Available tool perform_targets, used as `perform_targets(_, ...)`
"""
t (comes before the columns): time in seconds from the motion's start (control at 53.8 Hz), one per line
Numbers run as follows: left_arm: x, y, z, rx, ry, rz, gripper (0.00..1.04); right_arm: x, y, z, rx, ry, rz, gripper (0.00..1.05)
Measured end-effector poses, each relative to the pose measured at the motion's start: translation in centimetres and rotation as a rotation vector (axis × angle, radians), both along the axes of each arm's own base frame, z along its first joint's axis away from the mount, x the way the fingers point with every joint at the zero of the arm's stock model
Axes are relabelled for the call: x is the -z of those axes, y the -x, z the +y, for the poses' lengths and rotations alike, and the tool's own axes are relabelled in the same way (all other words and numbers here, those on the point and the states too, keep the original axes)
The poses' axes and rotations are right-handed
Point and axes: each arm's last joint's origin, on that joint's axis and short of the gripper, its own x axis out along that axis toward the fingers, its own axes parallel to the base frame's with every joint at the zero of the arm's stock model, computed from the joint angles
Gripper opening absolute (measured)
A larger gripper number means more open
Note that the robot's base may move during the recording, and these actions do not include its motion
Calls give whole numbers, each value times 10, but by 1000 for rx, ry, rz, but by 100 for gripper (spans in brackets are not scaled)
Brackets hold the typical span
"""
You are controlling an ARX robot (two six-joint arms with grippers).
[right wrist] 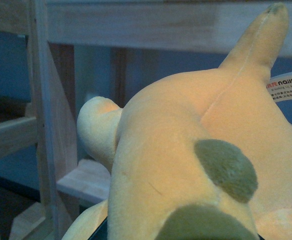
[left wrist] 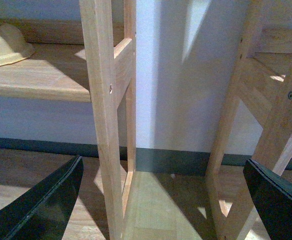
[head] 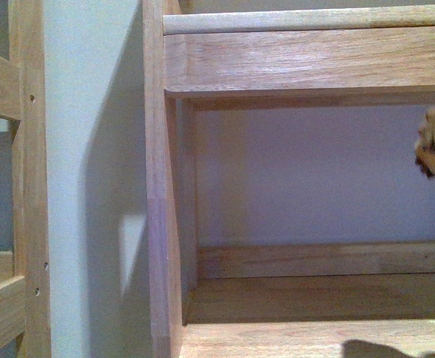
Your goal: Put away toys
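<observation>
Logging the right wrist view first: the plush toy [right wrist: 186,150] fills nearly the whole frame, orange-yellow and pressed close to the camera. We note a pointed horn or ear [right wrist: 266,35] reaching up toward a wooden rail [right wrist: 161,25], two dull brownish-green spots [right wrist: 226,170], and a white label [right wrist: 287,85] cut off by the frame edge, its print only partly readable. The right gripper's jaws are covered by the plush, so we cannot tell whether they are clamped on it or apart. A dark sliver under the toy at the frame's edge is too small to identify.

Front view: only a small piece of the toy shows, cropped at the right edge, in front of the open bay of the wooden shelf unit [head: 307,60]. It is above the lower shelf board [head: 314,298] and not touching it. A dark shadow [head: 381,349] lies on the board's front.

Left wrist view: the left gripper [left wrist: 163,165] is released, its black fingers [left wrist: 45,200] spread wide with nothing held. Beyond them stand a wooden post [left wrist: 103,115] and a second wooden frame [left wrist: 266,110], with bare floor [left wrist: 156,210] in the gap between. A cream-yellow rounded object [left wrist: 3,47] rests on a shelf in that view, cropped by the frame. We cannot tell what it is.
</observation>
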Motion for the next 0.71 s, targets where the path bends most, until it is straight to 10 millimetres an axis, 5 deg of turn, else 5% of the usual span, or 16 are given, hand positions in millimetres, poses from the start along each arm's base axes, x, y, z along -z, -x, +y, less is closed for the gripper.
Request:
perform_targets(0.446, 0, 0, 0, 0, 0, 0, 99, -112, -3, 26, -71, 37, -230, 18)
perform_targets(0.706, 0, 0, 0, 0, 0, 0, 99, -164, -28, 29, -72, 1, -269, 18)
